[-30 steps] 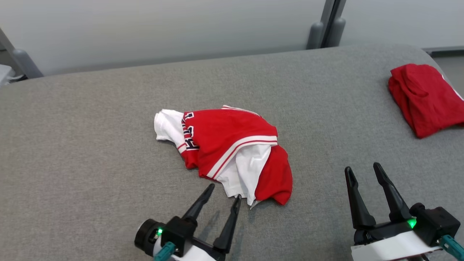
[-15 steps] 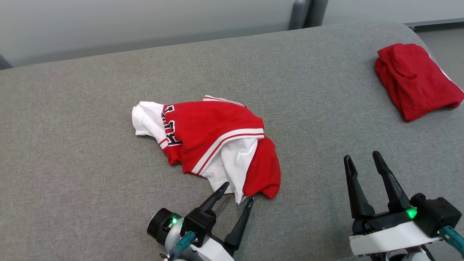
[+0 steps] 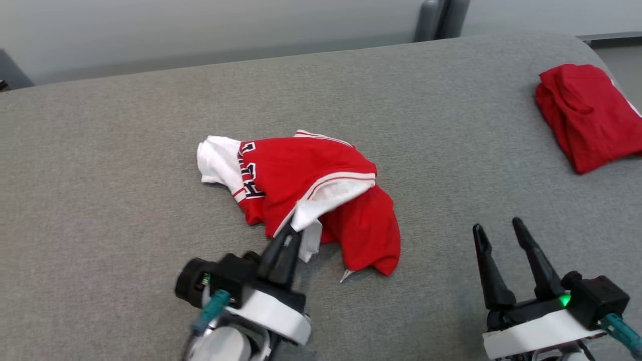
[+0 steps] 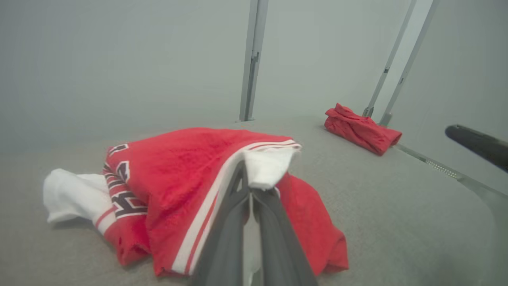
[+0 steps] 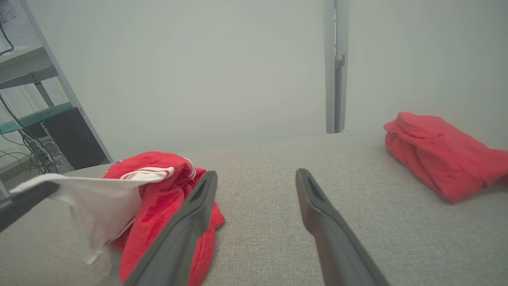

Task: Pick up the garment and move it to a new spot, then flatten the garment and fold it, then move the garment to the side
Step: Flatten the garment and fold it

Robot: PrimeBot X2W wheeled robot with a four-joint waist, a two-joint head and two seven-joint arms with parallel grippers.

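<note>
On the grey woven-fabric tabletop (image 3: 125, 175), in the head view, a crumpled red-and-white garment (image 3: 311, 190) with dark lettering lies near the middle. The left gripper (image 3: 290, 231) has its two long dark fingers pressed together on the garment's near edge. They pinch the white layer just beside the striped hem. The right gripper (image 3: 496, 224) hangs over bare fabric at the lower right, fingers spread and holding nothing, well apart from the garment. A folded plain red cloth (image 3: 587, 115) sits at the tabletop's far right edge.

From the left wrist camera, the left gripper's fingers meet in a narrow wedge with white cloth caught between them. The red body of the garment slopes away to the left, and a white sleeve-like end rests on the tabletop at the far left. The folded red cloth lies far off beside slim grey metal posts (image 4: 252, 59). One dark finger of the right gripper enters from the right edge.

From the right wrist camera, the right gripper's fingers stand wide apart above the tabletop. To the left, a white flap of the garment is raised off the surface, held at its end by the left gripper. The folded red cloth lies at the right.
</note>
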